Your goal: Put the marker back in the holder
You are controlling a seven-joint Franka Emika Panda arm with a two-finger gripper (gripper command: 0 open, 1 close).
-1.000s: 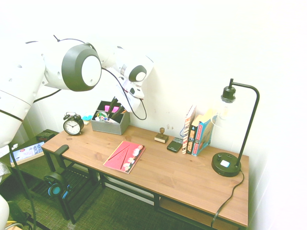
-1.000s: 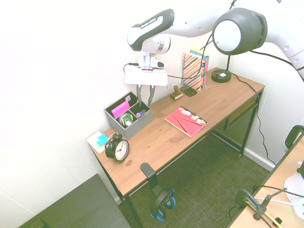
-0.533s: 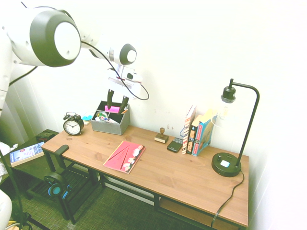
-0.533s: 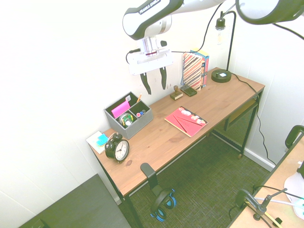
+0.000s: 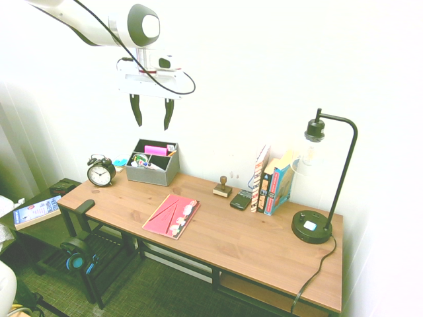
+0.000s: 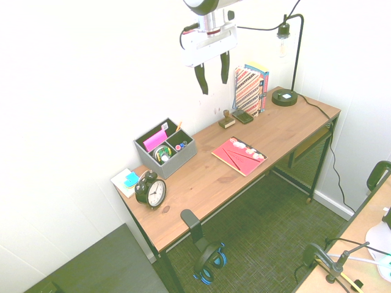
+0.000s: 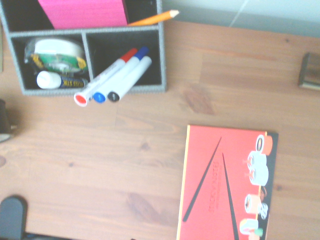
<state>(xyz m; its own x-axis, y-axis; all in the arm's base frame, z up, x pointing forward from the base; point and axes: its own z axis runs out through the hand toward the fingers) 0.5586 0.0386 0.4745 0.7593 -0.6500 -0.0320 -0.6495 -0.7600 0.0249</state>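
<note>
Wooden desk (image 5: 218, 231) against a white wall, my gripper (image 5: 151, 110) hanging high above the desk beside the grey holder (image 5: 153, 171), jaws spread wide and empty, the marker (image 7: 129, 78) leaning in the holder's front compartment beside a red and a blue pen, red booklet (image 7: 225, 182) nearby.

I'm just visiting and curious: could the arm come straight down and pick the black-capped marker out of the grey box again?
Probably yes, once it has moved over the box. The gripper hangs open high, off to the side of the holder, nothing lies between, and the marker leans out above the rim beside two other markers.
</note>
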